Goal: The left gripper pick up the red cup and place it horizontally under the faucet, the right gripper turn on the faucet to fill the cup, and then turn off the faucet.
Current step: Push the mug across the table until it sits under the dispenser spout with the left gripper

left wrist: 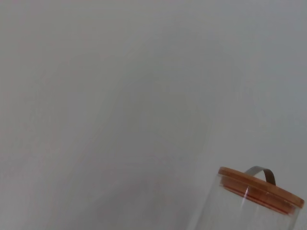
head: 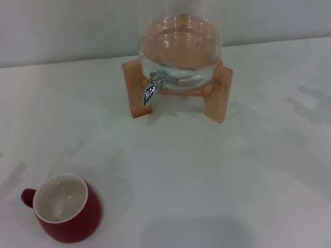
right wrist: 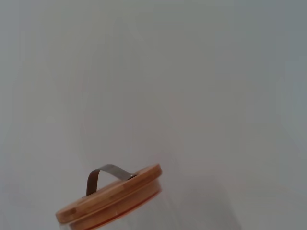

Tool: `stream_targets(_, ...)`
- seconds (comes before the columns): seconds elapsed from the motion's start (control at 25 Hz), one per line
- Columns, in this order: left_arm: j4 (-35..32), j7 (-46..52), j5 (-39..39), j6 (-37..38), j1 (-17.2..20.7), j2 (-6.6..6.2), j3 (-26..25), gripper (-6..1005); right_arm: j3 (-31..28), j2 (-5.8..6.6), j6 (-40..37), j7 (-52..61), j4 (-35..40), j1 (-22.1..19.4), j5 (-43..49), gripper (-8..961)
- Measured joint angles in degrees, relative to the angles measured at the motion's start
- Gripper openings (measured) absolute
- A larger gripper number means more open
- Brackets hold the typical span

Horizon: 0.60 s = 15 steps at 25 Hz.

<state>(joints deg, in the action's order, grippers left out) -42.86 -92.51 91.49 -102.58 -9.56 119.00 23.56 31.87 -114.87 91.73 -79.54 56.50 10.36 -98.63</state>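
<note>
The red cup (head: 66,208) stands upright on the white table at the near left, its white inside showing and its handle pointing left. The faucet (head: 151,88) is a small chrome tap with a down-curved spout, fixed low on the front of the clear glass dispenser jar (head: 181,46), which holds water and rests on a wooden stand (head: 217,93) at the far middle. Nothing stands under the spout. Neither the left gripper nor the right gripper shows in any view.
The white table (head: 207,170) spreads between cup and stand. A pale wall is behind. The jar's wooden lid with a metal handle shows in the left wrist view (left wrist: 261,187) and in the right wrist view (right wrist: 110,199).
</note>
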Motion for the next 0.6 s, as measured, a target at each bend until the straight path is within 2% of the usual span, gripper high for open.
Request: stream_targets(0.6,-0.3,0.5,-0.4,-0.6,0.2,0.0,0.0,873,0.0,0.09,0.1,0.0,-1.5,0.0,0.2,657)
